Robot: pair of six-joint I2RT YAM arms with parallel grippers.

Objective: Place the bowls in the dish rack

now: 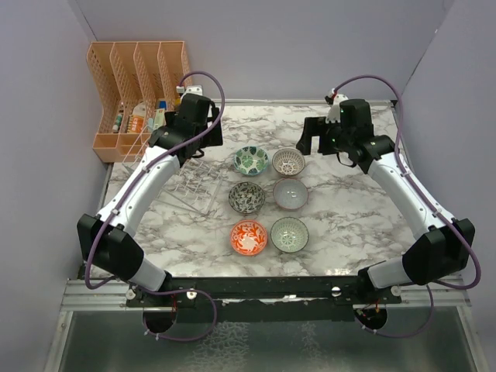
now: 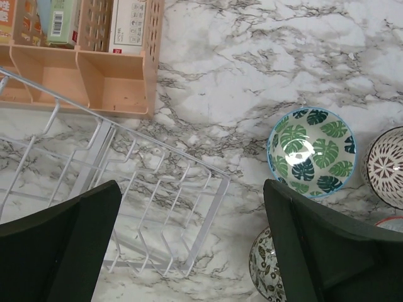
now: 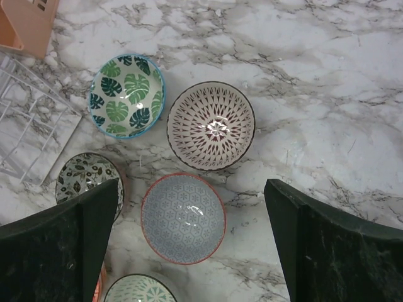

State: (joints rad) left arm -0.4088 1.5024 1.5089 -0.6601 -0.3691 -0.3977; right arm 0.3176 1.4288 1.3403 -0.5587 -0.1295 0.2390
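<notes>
Hovering over the marble desk, the left tool is hanging wide open and empty between the wire dish rack and the green leaf bowl. All six bowls are sitting upright in two columns just right of the rack, none loaded yet. A clean first pick is probably calling for one finger inside the leaf bowl's rim and one outside. The bowl is then needing a tip onto its edge so it is slipping between the rack's dividers. The right tool, equally wide and empty, is hanging above the white lattice bowl and the grey-blue bowl. Both arms are reaching forward, wrists pointing down at a slant.
</notes>
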